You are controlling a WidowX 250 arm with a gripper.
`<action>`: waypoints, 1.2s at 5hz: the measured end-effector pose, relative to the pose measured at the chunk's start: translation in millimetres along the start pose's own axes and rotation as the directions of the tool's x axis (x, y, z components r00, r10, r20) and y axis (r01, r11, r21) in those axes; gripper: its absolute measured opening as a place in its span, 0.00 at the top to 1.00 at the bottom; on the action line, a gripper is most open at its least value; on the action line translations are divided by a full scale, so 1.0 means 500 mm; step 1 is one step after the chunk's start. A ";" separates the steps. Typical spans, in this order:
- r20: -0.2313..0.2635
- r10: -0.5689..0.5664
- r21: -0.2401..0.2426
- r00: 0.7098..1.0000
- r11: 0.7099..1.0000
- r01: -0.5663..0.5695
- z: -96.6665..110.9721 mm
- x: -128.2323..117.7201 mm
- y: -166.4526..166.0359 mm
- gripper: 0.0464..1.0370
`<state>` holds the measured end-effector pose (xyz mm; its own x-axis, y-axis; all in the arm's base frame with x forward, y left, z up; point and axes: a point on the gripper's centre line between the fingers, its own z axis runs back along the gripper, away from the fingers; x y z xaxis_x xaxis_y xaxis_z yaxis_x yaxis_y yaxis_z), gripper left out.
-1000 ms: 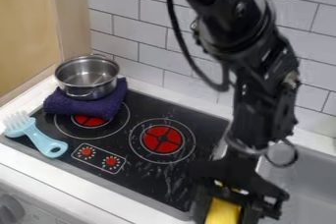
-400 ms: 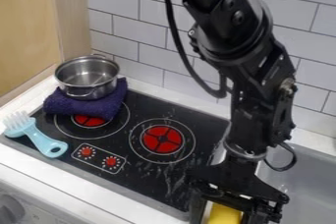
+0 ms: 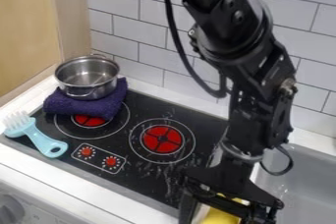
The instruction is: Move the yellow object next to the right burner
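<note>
Camera view: silver metal pot (image 3: 88, 78), lidless, inner base visible, on folded purple cloth (image 3: 85, 106) partly over the left burner. Grey sink basin (image 3: 305, 188) at right. Black arm (image 3: 246, 61) slants down from the top edge, its black claw (image 3: 215, 212) pointing down at the bottom edge, near the stove's front right corner. Fingers apart; smooth yellow object (image 3: 222, 217) between them, pale gap beside the left finger.

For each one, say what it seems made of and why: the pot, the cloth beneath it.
Round silver pot: probably polished stainless steel, judging by its grey shine and bright highlights.

Folded dark-purple cloth: soft, matte fabric, perhaps terry towelling, given its nubbly surface.
</note>
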<state>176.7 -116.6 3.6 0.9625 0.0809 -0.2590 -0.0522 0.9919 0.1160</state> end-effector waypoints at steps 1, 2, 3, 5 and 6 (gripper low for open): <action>0.049 -0.001 -0.019 0.999 1.000 0.002 0.042 0.008 -0.004 0.04; 0.142 -0.001 -0.024 0.990 1.000 0.005 0.113 0.024 -0.007 0.04; 0.156 -0.009 0.030 0.988 1.000 0.005 0.147 0.031 0.007 0.04; 0.137 0.023 0.051 0.990 0.998 -0.031 0.178 0.079 0.087 0.04; 0.140 0.039 0.051 0.989 0.998 -0.046 0.196 0.135 0.123 0.04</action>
<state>264.5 -59.7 87.3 0.9875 0.1050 -0.1174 -0.0833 0.9808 0.1762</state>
